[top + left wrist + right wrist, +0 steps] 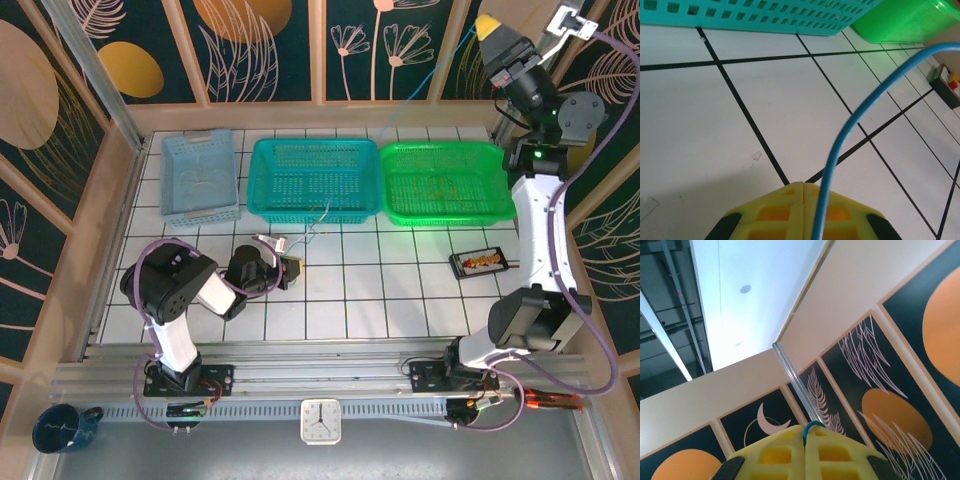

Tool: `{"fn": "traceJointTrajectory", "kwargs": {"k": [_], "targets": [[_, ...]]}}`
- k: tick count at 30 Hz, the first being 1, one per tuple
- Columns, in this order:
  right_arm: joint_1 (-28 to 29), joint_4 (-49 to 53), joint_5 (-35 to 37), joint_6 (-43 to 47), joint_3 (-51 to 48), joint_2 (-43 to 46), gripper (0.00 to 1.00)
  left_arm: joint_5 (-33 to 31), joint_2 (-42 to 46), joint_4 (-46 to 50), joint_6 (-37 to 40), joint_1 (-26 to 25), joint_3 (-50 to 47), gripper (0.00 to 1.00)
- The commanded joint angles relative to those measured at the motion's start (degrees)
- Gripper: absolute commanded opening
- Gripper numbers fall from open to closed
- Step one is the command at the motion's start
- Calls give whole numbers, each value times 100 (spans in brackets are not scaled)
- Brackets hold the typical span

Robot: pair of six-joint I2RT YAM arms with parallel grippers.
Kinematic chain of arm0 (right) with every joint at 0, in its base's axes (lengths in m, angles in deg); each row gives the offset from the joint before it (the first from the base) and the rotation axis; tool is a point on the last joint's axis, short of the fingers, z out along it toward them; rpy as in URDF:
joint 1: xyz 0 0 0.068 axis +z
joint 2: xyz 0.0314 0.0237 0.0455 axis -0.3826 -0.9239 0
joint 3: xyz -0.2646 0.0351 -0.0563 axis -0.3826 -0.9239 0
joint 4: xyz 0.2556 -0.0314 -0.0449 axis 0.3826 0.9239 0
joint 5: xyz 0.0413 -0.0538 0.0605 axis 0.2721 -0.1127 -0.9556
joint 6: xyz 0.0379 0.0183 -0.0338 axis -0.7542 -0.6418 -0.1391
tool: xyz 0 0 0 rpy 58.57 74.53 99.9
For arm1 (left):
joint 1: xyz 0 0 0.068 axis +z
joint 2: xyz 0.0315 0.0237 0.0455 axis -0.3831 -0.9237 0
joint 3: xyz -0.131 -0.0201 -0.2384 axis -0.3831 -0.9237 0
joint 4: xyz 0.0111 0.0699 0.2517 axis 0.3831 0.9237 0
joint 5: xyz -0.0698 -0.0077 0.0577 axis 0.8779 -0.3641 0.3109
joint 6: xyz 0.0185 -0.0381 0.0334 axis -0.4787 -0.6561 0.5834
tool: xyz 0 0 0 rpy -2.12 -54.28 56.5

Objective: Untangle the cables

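At far right, right arm [535,200] upstretched, blue cable [835,150] in pinched jaws

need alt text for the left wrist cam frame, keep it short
A blue cable rises from the shut yellow left hand and arcs up to the right over a white tiled table. Beyond it stand a teal basket and a green basket, with a small black tray at the right edge.

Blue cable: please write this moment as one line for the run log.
left fingers: shut on blue cable, low over table | right fingers: shut on blue cable, raised high | blue cable: runs between both
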Motion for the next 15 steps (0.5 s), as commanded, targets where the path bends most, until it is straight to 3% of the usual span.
{"fn": "traceJointTrajectory", "kwargs": {"k": [1, 15], "targets": [[-49, -512, 75, -183, 372, -88, 0, -14, -108, -196, 45, -16, -64, 0], [-197, -295, 242, -237, 1836, -790, 0, -14, -262, -146, 67, -16, -39, 0]]}}
